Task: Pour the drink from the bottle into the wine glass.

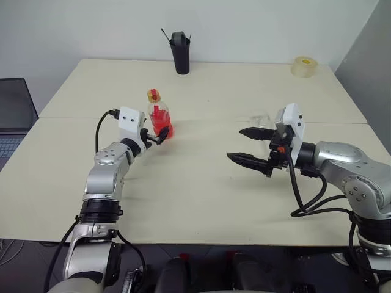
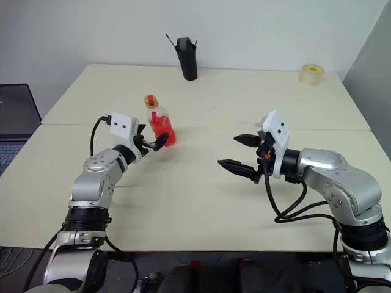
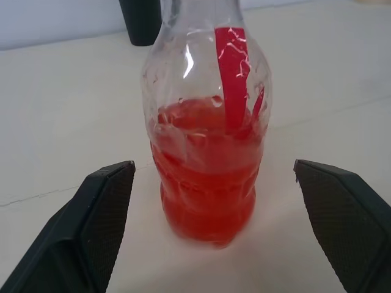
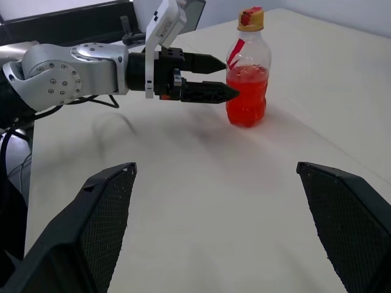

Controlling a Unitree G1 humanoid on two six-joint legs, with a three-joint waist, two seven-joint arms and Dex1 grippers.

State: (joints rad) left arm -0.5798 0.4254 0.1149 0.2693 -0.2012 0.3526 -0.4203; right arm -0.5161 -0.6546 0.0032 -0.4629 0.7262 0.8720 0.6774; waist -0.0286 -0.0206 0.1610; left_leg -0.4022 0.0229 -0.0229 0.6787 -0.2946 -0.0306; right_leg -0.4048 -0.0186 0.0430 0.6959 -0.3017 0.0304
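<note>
Near the tabletop (image 1: pixel 201 201) middle: bottle (image 1: pixel 159 116) upright, half full, between the spread-open left gripper (image 1: pixel 157 137).
Thin plastic, probably light and slick; grip the lower body. Right gripper (image 1: pixel 250 146) agape, empty.

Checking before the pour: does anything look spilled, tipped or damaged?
Nothing stands out. The bottle stands upright and capped with the drink inside, and the table shows no spill. The wine glass is too faint to judge.
</note>
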